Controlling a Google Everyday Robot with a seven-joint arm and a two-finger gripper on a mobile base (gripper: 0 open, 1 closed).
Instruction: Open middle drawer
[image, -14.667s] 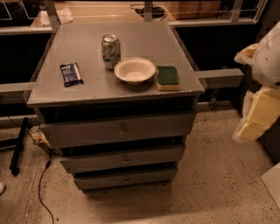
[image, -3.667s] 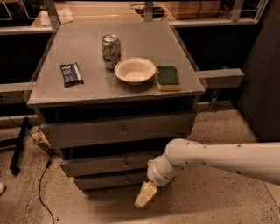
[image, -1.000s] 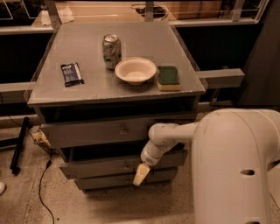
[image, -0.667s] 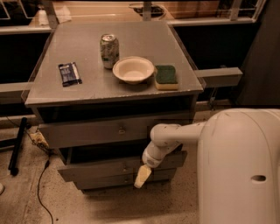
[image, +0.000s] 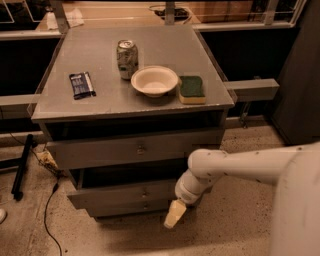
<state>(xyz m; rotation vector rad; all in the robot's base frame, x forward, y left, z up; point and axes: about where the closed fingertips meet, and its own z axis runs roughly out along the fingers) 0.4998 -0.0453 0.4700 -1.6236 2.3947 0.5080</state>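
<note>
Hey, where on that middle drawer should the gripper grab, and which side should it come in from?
Grip the small round knob at the centre of the middle drawer, coming straight in from the front; the front is flat with no other handle visible. The gripper hangs below the knob, off toward the arm's side, so it likely needs to rise.

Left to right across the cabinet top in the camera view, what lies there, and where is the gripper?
The dark packet → can → bowl → sponge. The gripper is lower down, just below and in front of the middle drawer, right of its knob.
</note>
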